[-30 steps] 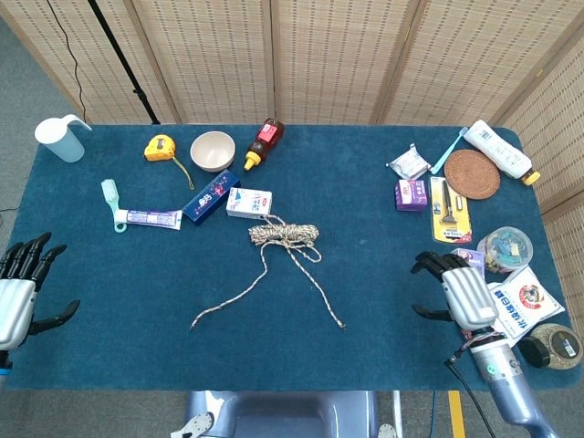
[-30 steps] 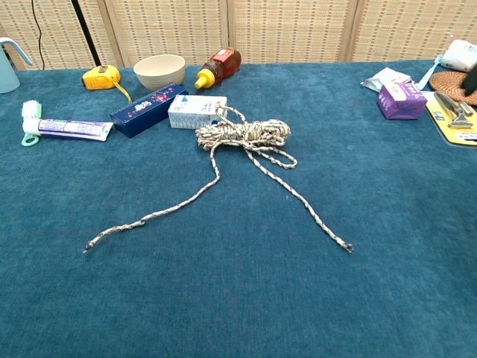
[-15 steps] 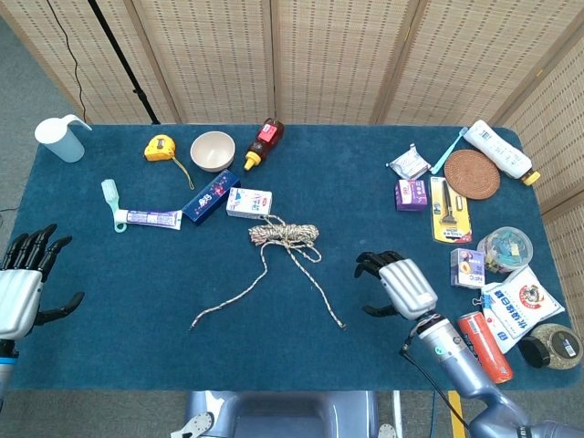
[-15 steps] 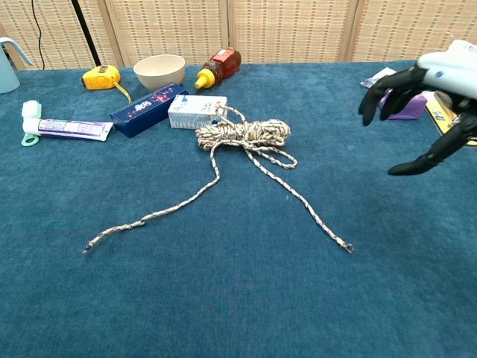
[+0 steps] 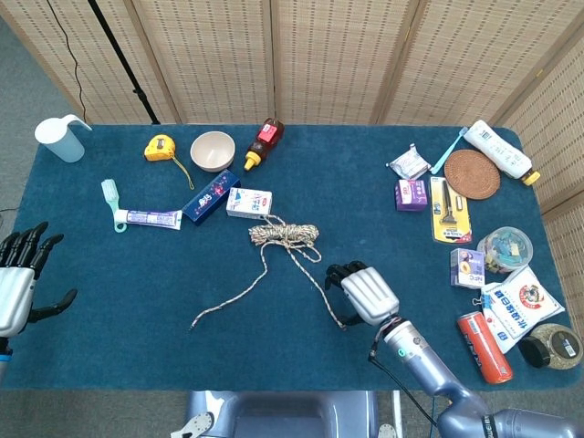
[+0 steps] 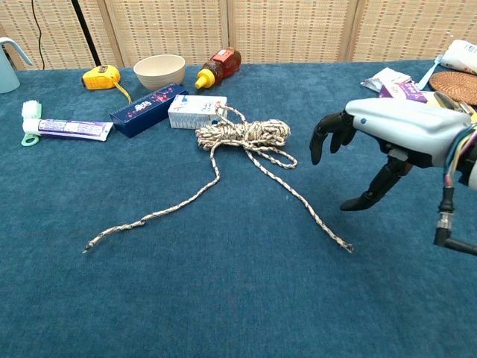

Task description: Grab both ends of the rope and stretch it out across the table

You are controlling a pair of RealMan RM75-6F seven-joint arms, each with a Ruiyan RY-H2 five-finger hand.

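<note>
The right robot hand [image 6: 387, 138], spread and empty, is hovering apparently just above the rope [image 6: 242, 136] end, needing a low pinch.

This looks like a staged robot test area in a lab rather than a lived-in room. A table [image 5: 137, 356] covered in dark blue cloth stands before folding woven-reed screens [image 5: 328, 55] that wall off the 12 o'clock side. A black stand [image 5: 119, 55] leans at 11 o'clock on grey floor. Unrelated household props lie scattered: a tape measure [image 5: 159, 146], a bowl [image 5: 213, 151], toothpaste [image 5: 153, 218] and, at 3 o'clock, a rattan coaster [image 5: 472, 173].
</note>
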